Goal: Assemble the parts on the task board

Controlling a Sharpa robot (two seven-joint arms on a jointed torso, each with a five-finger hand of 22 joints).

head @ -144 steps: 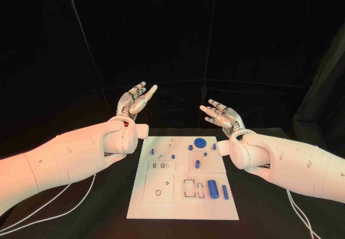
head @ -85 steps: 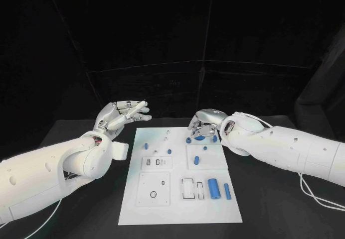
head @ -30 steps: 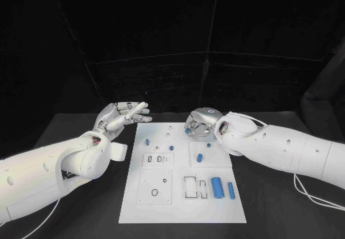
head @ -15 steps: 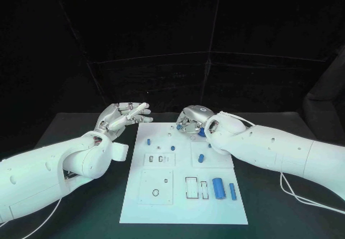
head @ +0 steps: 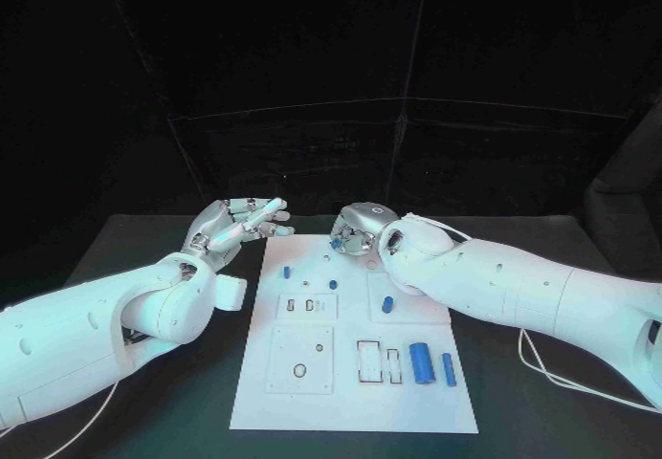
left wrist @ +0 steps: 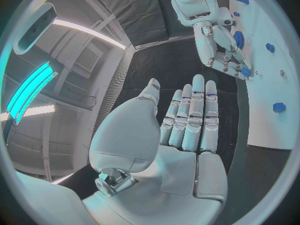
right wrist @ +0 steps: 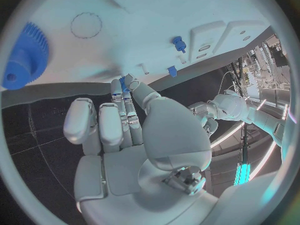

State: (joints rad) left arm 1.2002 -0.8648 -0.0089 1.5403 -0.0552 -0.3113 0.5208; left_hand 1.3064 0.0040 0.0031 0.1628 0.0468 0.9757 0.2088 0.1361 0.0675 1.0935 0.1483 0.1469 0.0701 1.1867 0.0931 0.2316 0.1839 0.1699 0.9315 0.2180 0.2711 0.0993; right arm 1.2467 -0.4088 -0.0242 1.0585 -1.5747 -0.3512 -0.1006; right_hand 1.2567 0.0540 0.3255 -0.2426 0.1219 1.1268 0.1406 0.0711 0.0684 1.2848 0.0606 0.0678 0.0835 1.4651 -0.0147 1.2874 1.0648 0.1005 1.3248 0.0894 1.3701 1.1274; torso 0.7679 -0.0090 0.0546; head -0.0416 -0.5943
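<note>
Right hand is hunched over the task board at its twelve o'clock end, fingertips pinching a small blue part just above the plate; which way it points I can't tell. Left hand hovers off the board's eleven o'clock corner, fingers straight, holding nothing. Plenty left, I'd say: the blue gear and loose blue pegs lie unseated, long axes running six to twelve.
</note>
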